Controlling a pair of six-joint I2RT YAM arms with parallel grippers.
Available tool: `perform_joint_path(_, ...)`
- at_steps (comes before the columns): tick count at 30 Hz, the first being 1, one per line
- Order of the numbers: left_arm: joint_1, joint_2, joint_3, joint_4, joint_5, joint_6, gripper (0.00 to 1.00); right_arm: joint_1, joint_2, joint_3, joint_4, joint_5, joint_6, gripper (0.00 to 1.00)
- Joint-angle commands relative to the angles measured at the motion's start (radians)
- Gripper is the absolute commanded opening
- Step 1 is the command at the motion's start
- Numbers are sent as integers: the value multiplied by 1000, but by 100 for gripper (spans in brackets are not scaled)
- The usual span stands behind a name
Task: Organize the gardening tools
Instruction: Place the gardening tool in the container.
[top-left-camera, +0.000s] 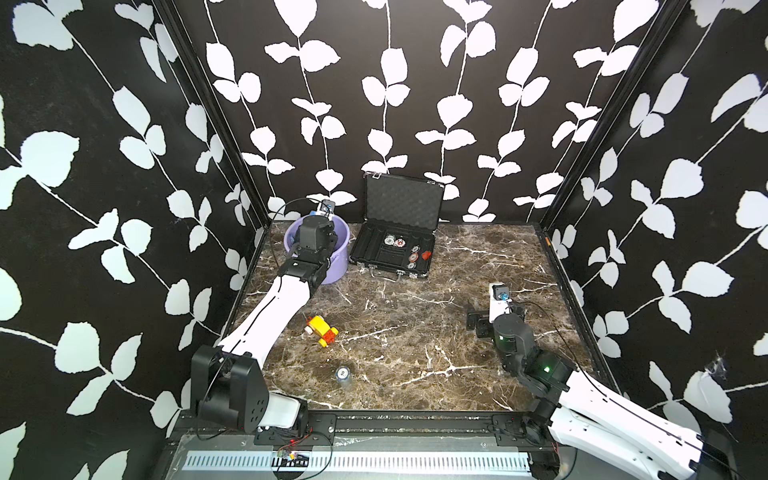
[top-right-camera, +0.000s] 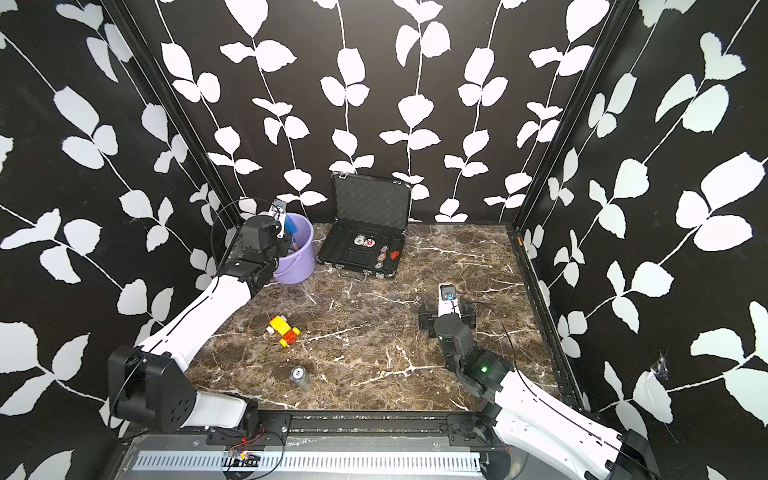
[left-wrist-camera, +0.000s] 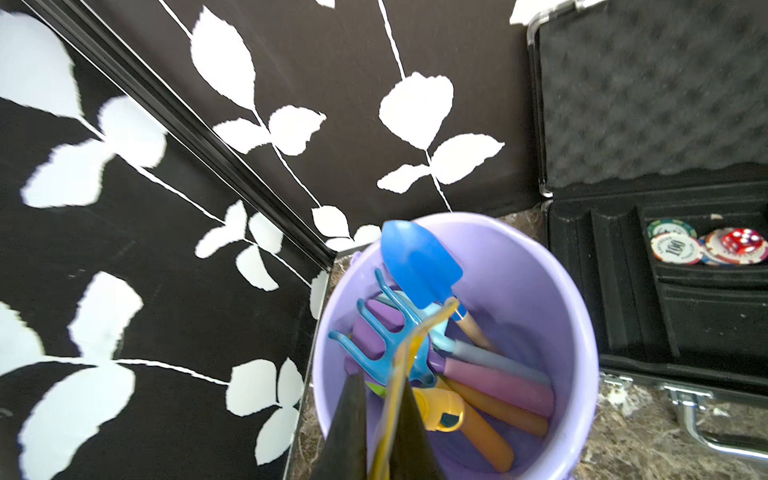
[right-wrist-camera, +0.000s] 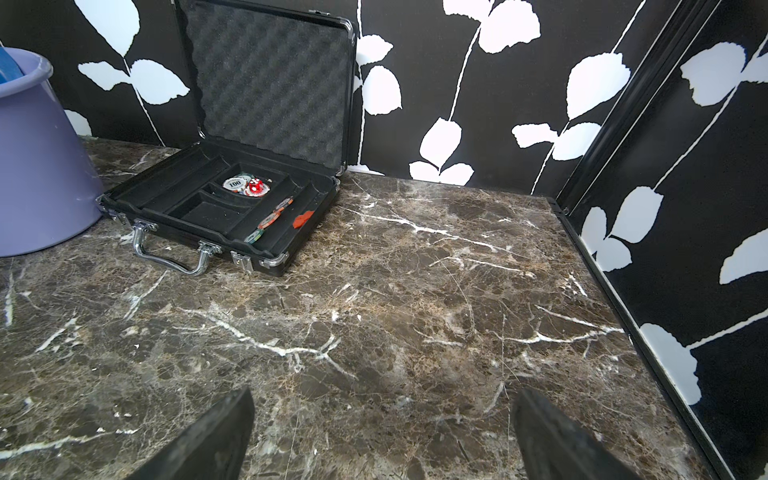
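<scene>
At the far-left corner of the bench (top-left-camera: 415, 332): one purple bucket (top-left-camera: 338, 266), upright, serving as store for the gardening tools. Contents, by the left wrist view: blue trowel (left-wrist-camera: 419, 266), head up and poking over the rim, propped on the wall because it stands taller than the bucket. Light-blue rake (left-wrist-camera: 382, 336), three prongs, lying across a purple scoop (left-wrist-camera: 388, 313). A sliver of green head (left-wrist-camera: 376, 388) shows underneath. Pink handle (left-wrist-camera: 498, 386), orange handles (left-wrist-camera: 494, 419) and yellow handle (left-wrist-camera: 440, 409) are bunched together on the bucket floor. The exact count cannot be read from the heap. Left gripper (left-wrist-camera: 380, 382): directly over the bucket mouth, clenched, with a thin yellow strip (left-wrist-camera: 415, 336) pinched between its fingers. What the strip belongs to cannot be told; judged to be the last item going in, with only the release left to do. Right gripper (right-wrist-camera: 384, 395): released, jaws wide, nothing between them, well above bare bench toward the right edge — parked, by the look of it, clear of the other arm's work. Not part of the lot: an open black case (top-left-camera: 403, 203) at the far edge just beside the bucket, holding chips and a red die. Also a yellow-and-red toy car (top-left-camera: 322, 330) left of centre, and a small clear jar (top-left-camera: 344, 376) near the front edge. No tool lies loose on the bench in either top view — the sorting is judged all but finished.
</scene>
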Motion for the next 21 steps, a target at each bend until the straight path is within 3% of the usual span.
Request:
perform_joint_path(1, 15, 25, 37, -6, 31, -53, 0, -2, -16, -18, 2, 23, 22, 99)
perform_joint_path(21, 102, 214, 44, -42, 174, -190, 0, -9, -59, -42, -3, 22, 55, 99)
